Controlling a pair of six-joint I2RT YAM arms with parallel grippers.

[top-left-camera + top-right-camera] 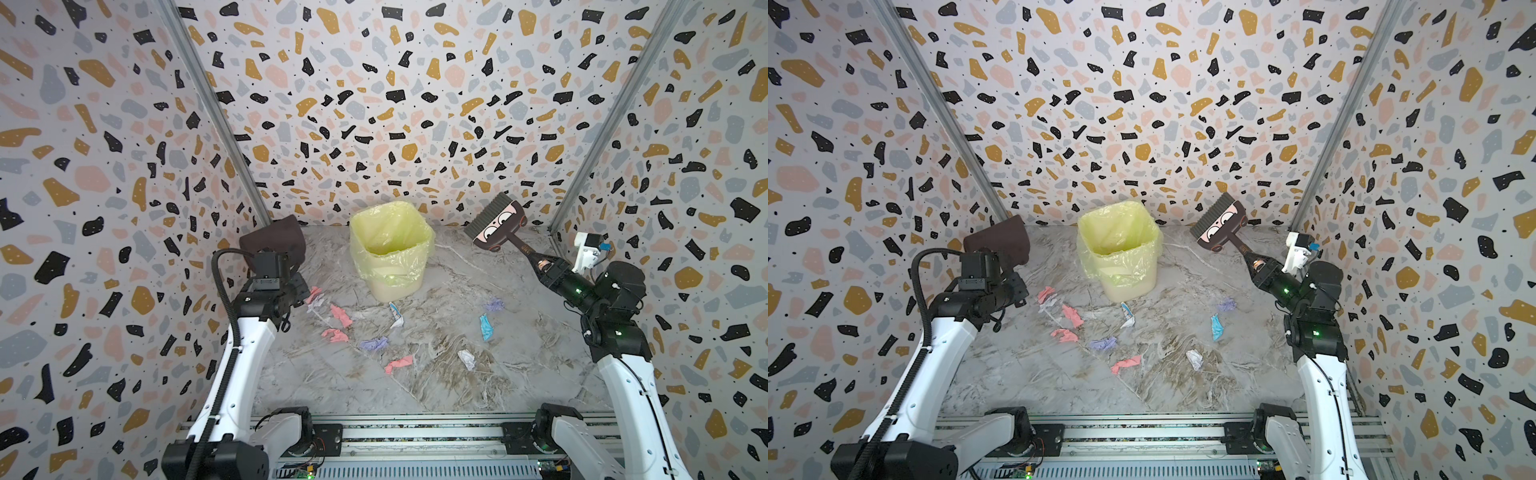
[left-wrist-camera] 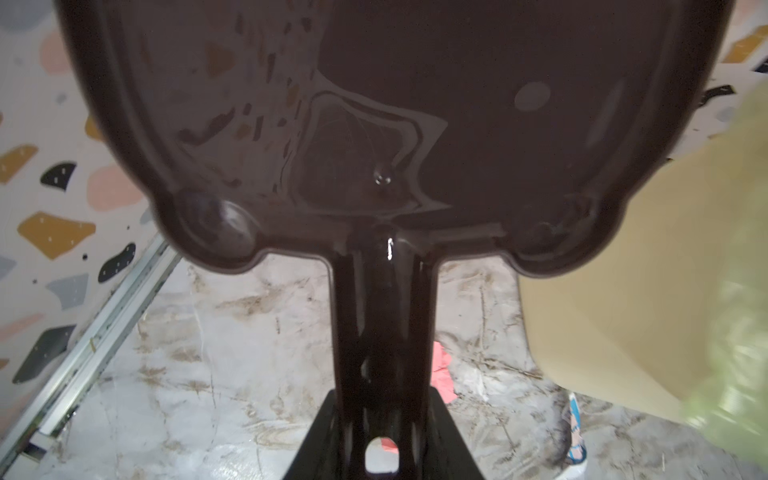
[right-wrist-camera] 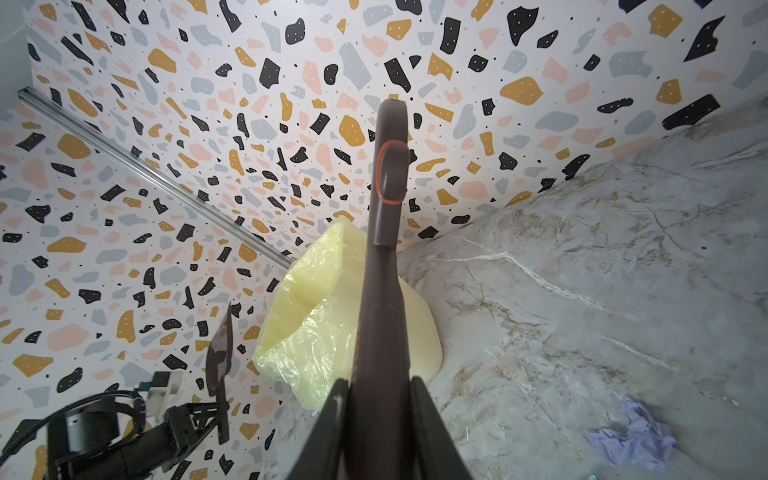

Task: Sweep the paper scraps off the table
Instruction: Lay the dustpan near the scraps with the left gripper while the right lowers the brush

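- Left gripper (image 2: pixel 382 436): clamped on the handle of a dark brown dustpan (image 1: pixel 276 241). The pan is lifted off the table, beyond the fingers.
- Right gripper (image 3: pixel 380 424): clamped on the handle of a brush (image 1: pixel 496 224) with a cartoon face. The bristle head is raised in the air, out ahead of the gripper.
- Paper scraps (image 1: pixel 374 343): loose on the marble table (image 1: pixel 519 374), spread between the two grippers and lower than both; none is held.
- Pink scrap (image 1: pixel 314 296): just beside the left gripper.
- Lilac scrap (image 1: pixel 494 304): the nearest one to the right gripper, with a light blue scrap (image 1: pixel 486 326) close by.
- Bin (image 1: pixel 390 286): cream, fitted with a yellow liner (image 1: pixel 386 232). It stands upright on the table between the grippers, nearer the left one.
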